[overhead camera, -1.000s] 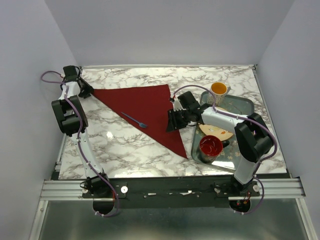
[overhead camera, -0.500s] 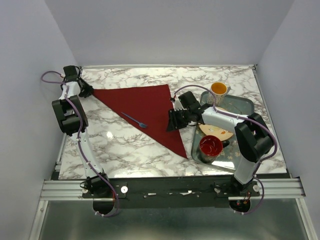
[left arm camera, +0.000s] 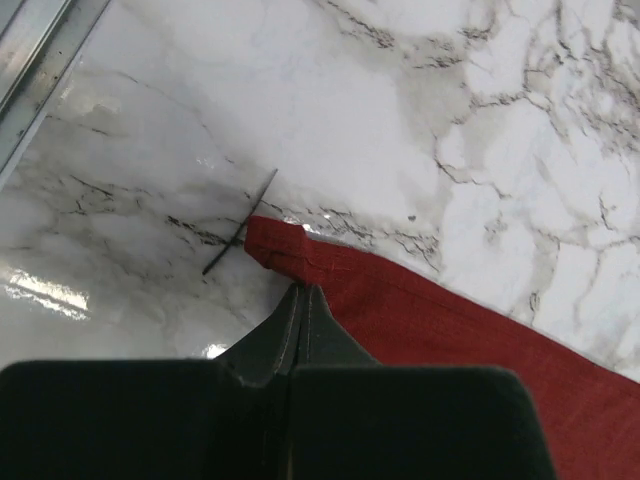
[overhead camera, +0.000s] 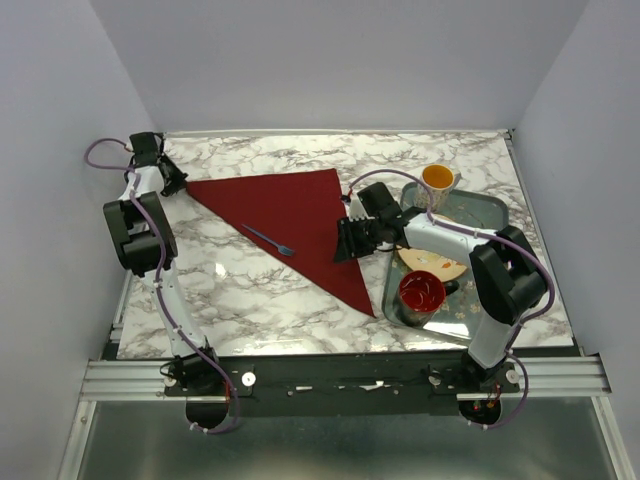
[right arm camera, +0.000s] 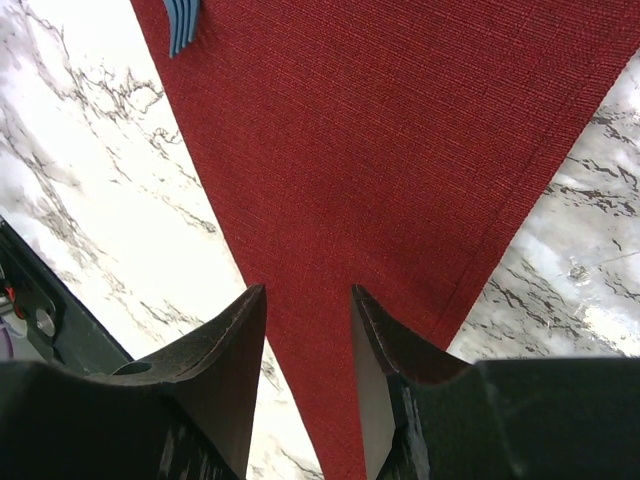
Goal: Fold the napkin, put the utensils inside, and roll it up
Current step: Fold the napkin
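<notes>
2 arms reach over a white, grey-veined marble table (overhead camera: 270, 295), and between them lies the dark red cloth napkin (overhead camera: 300, 215), folded flat into 1 triangle. Taking the overhead view as a clock face with 12 at the far wall, its corners point to 10, 1 and 5 o'clock. The slim blue plastic fork (overhead camera: 268, 240) lies just inside the napkin's 7 o'clock edge, tines toward 4, handle toward 10 on the cloth.

The left gripper (overhead camera: 176, 182) sits at the napkin's 10 o'clock corner. In the left wrist view its black fingers (left arm camera: 315, 320) are pressed together with no gap, their tips on the hem of the napkin (left arm camera: 430, 325) just beside the slightly rumpled corner. Whether any cloth is caught between them, I cannot tell.

The right gripper (overhead camera: 349, 241) hangs over the napkin's 3 o'clock edge. In the right wrist view the gripper (right arm camera: 307, 300) has its 2 fingers (right arm camera: 235, 350) standing apart, the napkin (right arm camera: 380, 150) lying flat between and beneath them with nothing held. The fork's tines (right arm camera: 182, 20) show at the 11 o'clock corner of that view.

At 3 o'clock on the table a silver metal tray (overhead camera: 500, 215) holds 1 yellow mug (overhead camera: 438, 178) at its 12 end, 1 mug with a red inside (overhead camera: 421, 292) at its 6 end and 1 pale plate (overhead camera: 445, 266) between them.
</notes>
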Controlling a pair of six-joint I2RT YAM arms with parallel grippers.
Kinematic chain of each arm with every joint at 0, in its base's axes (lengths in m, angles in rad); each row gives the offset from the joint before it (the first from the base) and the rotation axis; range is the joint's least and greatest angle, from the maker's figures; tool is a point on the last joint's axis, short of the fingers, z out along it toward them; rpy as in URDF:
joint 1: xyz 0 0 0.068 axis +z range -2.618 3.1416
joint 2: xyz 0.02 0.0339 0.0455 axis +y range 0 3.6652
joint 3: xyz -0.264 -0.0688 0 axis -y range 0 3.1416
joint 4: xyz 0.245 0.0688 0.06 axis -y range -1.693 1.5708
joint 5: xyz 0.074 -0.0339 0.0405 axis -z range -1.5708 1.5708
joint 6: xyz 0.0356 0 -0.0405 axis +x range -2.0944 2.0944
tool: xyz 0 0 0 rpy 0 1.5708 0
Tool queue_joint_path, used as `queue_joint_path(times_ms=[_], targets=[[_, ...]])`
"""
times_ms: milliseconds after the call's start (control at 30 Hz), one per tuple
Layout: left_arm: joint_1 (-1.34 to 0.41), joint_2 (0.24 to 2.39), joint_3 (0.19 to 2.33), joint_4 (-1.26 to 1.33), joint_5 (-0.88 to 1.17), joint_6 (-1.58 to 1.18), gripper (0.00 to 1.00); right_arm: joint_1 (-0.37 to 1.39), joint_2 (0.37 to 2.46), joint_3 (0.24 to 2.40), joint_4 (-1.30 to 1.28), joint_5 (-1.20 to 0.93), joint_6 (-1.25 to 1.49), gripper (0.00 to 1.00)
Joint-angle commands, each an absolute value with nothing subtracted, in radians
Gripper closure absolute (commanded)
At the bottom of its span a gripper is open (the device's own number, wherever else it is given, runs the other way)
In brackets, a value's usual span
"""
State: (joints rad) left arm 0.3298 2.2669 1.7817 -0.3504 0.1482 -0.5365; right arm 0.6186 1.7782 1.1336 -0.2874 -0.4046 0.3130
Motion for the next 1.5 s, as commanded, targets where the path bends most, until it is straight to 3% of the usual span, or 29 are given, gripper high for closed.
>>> queue_joint_path(times_ms=[0,267,667,1067,1467], targets=[[0.284,2.059,1.668,-0.268,0.081,-0.482,1.00,0.609,1.741,1.131,-0.278,-0.431,0.316,0.53],[0.200,1.826,1.479,-0.224,0.100,-0.522,1.00,0.591,1.747,1.155,-0.278,-0.433,0.391,0.52],[-0.029,1.643,1.324,-0.244,0.136,-0.561,1.00,0.548,1.707,1.149,-0.279,-0.431,0.420,0.52],[-0.302,1.537,1.178,-0.245,0.084,-0.627,1.00,0.488,1.680,1.088,-0.279,-0.419,0.433,0.52],[-0.428,1.525,1.058,-0.232,0.040,-0.638,1.00,0.476,1.692,1.066,-0.275,-0.436,0.414,0.52]])
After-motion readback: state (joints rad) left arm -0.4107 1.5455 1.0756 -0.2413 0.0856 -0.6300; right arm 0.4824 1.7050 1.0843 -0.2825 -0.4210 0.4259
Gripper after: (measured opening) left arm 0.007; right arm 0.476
